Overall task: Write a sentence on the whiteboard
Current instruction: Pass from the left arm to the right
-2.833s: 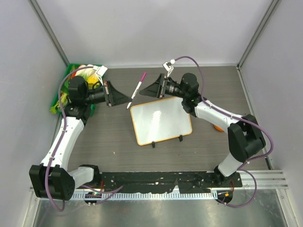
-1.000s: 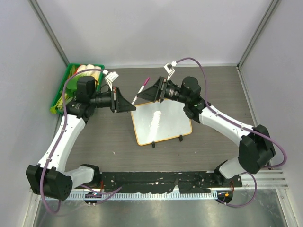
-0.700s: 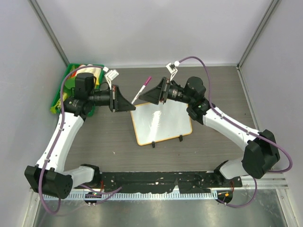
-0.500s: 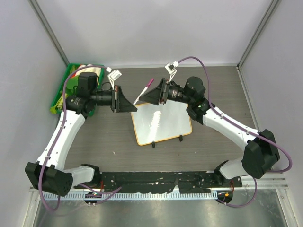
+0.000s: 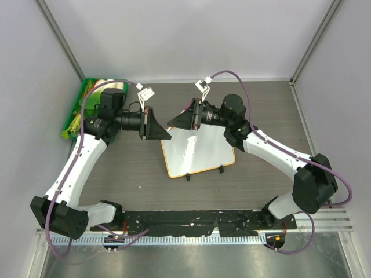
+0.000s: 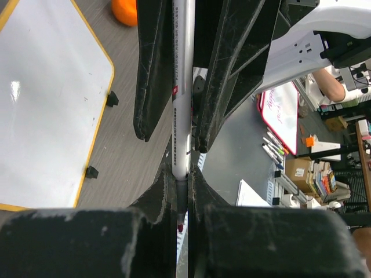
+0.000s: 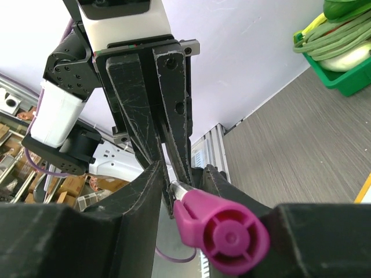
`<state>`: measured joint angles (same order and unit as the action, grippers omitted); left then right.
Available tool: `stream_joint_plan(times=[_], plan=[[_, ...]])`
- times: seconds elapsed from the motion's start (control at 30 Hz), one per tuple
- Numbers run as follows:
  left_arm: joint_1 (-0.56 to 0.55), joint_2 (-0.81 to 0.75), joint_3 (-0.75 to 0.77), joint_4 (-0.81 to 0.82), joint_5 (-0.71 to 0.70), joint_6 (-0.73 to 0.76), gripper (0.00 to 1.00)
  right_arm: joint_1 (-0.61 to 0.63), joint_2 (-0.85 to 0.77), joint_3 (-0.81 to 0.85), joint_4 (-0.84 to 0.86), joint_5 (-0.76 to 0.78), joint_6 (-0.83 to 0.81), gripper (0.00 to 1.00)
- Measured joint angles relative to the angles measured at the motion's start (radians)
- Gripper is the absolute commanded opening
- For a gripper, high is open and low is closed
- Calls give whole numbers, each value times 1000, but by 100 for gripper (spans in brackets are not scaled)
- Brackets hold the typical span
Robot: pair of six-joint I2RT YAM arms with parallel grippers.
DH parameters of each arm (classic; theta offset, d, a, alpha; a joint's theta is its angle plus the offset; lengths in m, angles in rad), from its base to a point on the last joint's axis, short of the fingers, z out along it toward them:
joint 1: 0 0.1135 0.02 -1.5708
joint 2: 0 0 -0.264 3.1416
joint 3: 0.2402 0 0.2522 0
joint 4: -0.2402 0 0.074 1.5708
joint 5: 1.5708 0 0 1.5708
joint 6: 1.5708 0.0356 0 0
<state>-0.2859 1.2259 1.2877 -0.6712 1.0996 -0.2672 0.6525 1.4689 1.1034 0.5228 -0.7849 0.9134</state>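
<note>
Grey table (image 5: 133, 168): whiteboard (image 5: 197, 153) near fingers (image 5: 155, 126), both pinching marker (image 6: 181, 87).

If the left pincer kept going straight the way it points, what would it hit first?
Most likely the right pincer, which faces the left pincer almost tip to tip, directly ahead in the left wrist view. Both are shut on the marker running between them.
</note>
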Motion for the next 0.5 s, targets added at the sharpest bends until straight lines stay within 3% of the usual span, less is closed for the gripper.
stream_joint_plan(times=[0.37,0.5], plan=[[0,5,13,-40,5,51,0,0,0,0,6,-34,5,25],[0,5,19,-59,5,74,0,0,0,0,6,-42,6,25]])
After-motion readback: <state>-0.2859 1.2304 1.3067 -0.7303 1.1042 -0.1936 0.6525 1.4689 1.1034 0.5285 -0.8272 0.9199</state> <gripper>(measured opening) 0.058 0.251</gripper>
